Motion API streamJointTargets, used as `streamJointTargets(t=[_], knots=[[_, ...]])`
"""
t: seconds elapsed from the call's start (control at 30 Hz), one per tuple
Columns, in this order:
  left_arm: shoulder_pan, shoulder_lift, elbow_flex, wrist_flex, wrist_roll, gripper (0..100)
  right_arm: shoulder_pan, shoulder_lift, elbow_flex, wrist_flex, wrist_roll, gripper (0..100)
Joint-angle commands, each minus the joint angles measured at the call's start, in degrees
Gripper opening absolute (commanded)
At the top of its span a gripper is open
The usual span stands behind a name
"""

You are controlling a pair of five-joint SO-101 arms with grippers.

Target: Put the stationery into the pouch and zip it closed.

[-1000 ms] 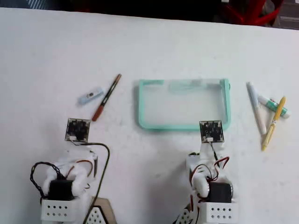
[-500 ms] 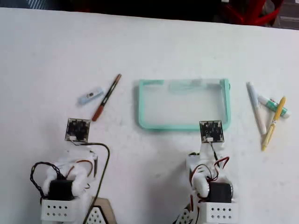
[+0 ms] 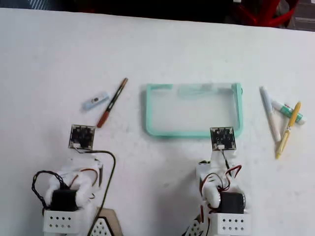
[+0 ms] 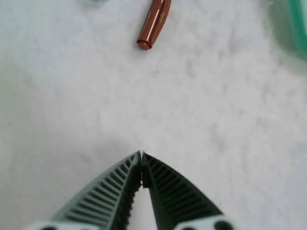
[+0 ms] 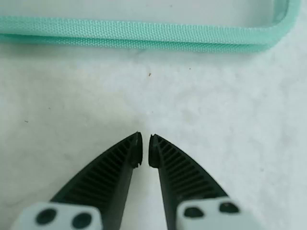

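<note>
The pouch (image 3: 193, 110), clear with a mint-green border, lay flat on the white tabletop (image 3: 49, 59), about in the middle between the two groups of stationery. All the stationery lay outside it. To one side of it were a brown pen (image 3: 112, 102), placed at a slant, and just beside this pen a small light-blue item (image 3: 95, 101); I could not tell what kind of item it was. To the other side of the pouch were three more pieces close together: a white pen (image 3: 269, 113), a green-and-white marker (image 3: 288, 112) and a yellow pen (image 3: 288, 130), and the yellow pen crossed over the marker.

The left pincer (image 4: 141, 155) was low over the bare tabletop with its two fingers together, the tips touching, and it held nothing. Ahead of it, some way off, was the end of the brown pen (image 4: 153, 24), and a piece of the green border of the pouch (image 4: 300, 24) showed at the edge of the left wrist view.

The right pincer (image 5: 145, 151) was also nearly together, with only a thin slit between the tips, and nothing was in it. It pointed toward the near long edge of the pouch (image 5: 144, 36) but stayed apart from it, with bare tabletop between.

In the high view both arms were drawn back at the near edge of the tabletop, the right arm just in front of the pouch's near corner.
</note>
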Motion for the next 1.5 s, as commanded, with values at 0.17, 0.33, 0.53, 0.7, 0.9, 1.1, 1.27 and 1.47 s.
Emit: streamJointTargets(t=[0.17,0.33,0.53,0.7,0.9,1.1,1.27,1.47], knots=[[0.0,-0.3,-0.2,0.2,0.4,3,0.5,-0.3,0.4,0.4,-0.1,4.2],[0.0,-0.3,-0.2,0.2,0.4,3,0.5,-0.3,0.4,0.4,-0.1,4.2],[-0.1,-0.3,-0.2,0.2,0.5,3,0.2,-0.3,0.4,0.4,-0.1,4.2],[0.1,-0.3,-0.2,0.2,0.4,3,0.5,-0.3,0.4,0.4,-0.1,4.2],[0.0,-0.3,-0.2,0.2,0.5,3,0.5,-0.3,0.4,0.4,-0.1,4.2],[0.0,-0.3,-0.2,0.2,0.4,3,0.3,-0.3,0.4,0.4,-0.1,4.2],[0.1,-0.3,-0.2,0.2,0.4,3,-1.7,-0.3,0.4,0.4,-0.1,4.2],[0.1,-0.3,-0.2,0.2,0.4,3,-14.5,-0.3,0.4,0.4,-0.1,4.3]])
